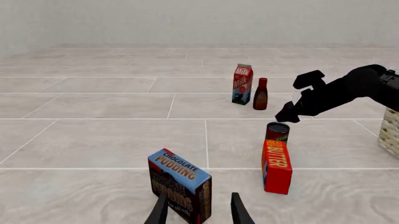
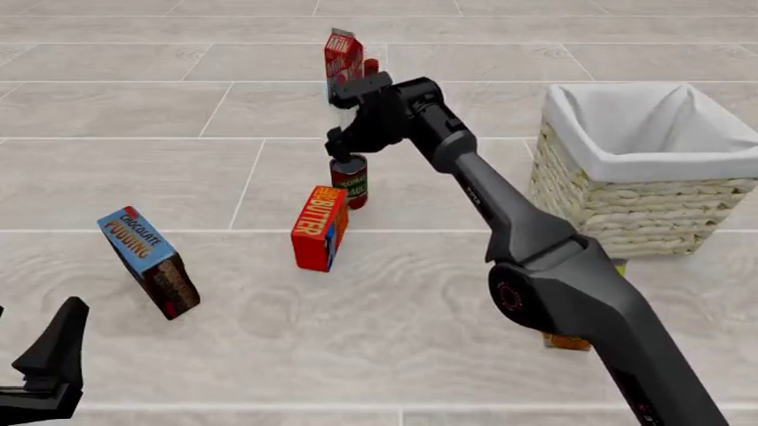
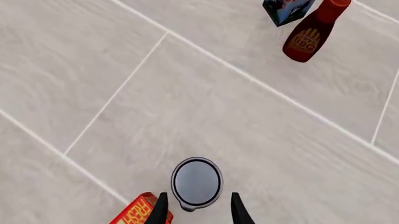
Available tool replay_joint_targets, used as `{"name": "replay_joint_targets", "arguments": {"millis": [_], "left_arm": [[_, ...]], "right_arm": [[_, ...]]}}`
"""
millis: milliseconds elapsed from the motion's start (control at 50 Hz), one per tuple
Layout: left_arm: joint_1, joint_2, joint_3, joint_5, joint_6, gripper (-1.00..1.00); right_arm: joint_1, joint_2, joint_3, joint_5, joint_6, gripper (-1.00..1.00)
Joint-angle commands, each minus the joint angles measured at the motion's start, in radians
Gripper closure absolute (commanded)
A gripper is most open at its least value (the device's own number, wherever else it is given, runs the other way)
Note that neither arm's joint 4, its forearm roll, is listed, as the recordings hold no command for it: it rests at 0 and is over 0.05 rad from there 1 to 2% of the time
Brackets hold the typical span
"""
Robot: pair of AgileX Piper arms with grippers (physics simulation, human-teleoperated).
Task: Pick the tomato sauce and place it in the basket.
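Right arm stretched far forward over the floor, wrist bent down, right pincer (image 2: 344, 147) pointing downward with fingers parted. Left arm held back low at the near left edge, left pincer (image 1: 198, 211) apparently open too, though only the fingertips (image 1: 160, 212) show there.

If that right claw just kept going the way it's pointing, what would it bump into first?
Most likely the tomato sauce can: the right gripper hangs open right above it, fingers either side of its top.

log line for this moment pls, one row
phase: approach | right gripper: open, above tomato sauce, not gripping | left gripper: open, idle near chocolate pudding box | basket: no can inside
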Motion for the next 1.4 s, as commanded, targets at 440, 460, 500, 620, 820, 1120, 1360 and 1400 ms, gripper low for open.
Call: {"name": "replay_joint_targets", "arguments": {"millis": [440, 460, 500, 620, 820, 1120, 1360, 1400], "left_arm": [[0.0, 0.0, 0.0, 0.0, 0.0, -1.0], [0.0, 0.0, 0.0, 0.0, 0.0, -1.0], [0.0, 0.0, 0.0, 0.0, 0.0, -1.0], [0.0, 0.0, 0.0, 0.0, 0.0, -1.0], [0.0, 0.0, 0.0, 0.0, 0.0, -1.0], [0.0, 0.0, 0.0, 0.0, 0.0, -1.0], [0.0, 0.0, 0.0, 0.0, 0.0, -1.0], [0.0, 0.0, 0.0, 0.0, 0.0, -1.0]], "right_arm": [[0.003, 0.029, 0.0, -0.001, 0.003, -1.0], [0.002, 0.029, 0.0, -0.002, 0.002, -1.0], [0.003, 0.03, 0.0, -0.002, 0.004, -1.0], [0.004, 0.034, 0.0, -0.004, 0.003, -1.0], [0.0, 0.044, 0.0, -0.01, 0.006, -1.0], [0.004, 0.051, 0.0, -0.014, 0.005, -1.0], [0.003, 0.063, 0.0, -0.016, 0.005, -1.0], [0.001, 0.063, 0.0, -0.017, 0.01, -1.0]]}}
